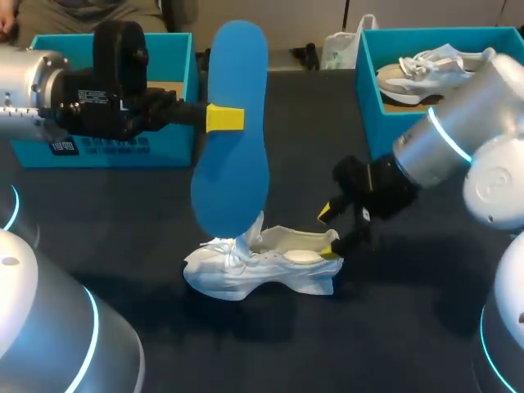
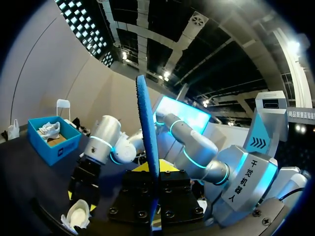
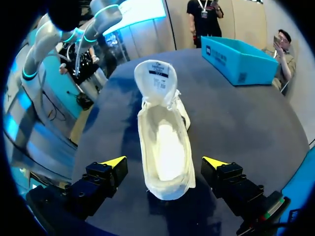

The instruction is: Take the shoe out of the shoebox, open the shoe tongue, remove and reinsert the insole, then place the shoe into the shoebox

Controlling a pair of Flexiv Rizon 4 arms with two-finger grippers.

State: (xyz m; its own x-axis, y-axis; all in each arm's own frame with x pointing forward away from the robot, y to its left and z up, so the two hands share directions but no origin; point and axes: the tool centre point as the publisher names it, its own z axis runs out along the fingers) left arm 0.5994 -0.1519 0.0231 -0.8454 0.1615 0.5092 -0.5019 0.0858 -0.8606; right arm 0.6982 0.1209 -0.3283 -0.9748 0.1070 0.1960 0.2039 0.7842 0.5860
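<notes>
Insole (image 1: 233,176) clamped upright in left tool (image 1: 224,118), above shoe (image 1: 262,266).

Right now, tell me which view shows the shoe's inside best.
The right wrist view: it looks straight into the shoe, heel inside the open right pincer. The head view shows it side-on, partly behind the blue insole. The left wrist view catches only a small part.

A dark table (image 1: 409,327) lies under everything. Toward its far right stands a teal box (image 1: 368,106) holding a second, pale sneaker (image 1: 426,72). Just left of that box, at the table's far edge, sits a crumpled white plastic bag (image 1: 340,47) with a small black object (image 1: 305,55) beside it.
</notes>
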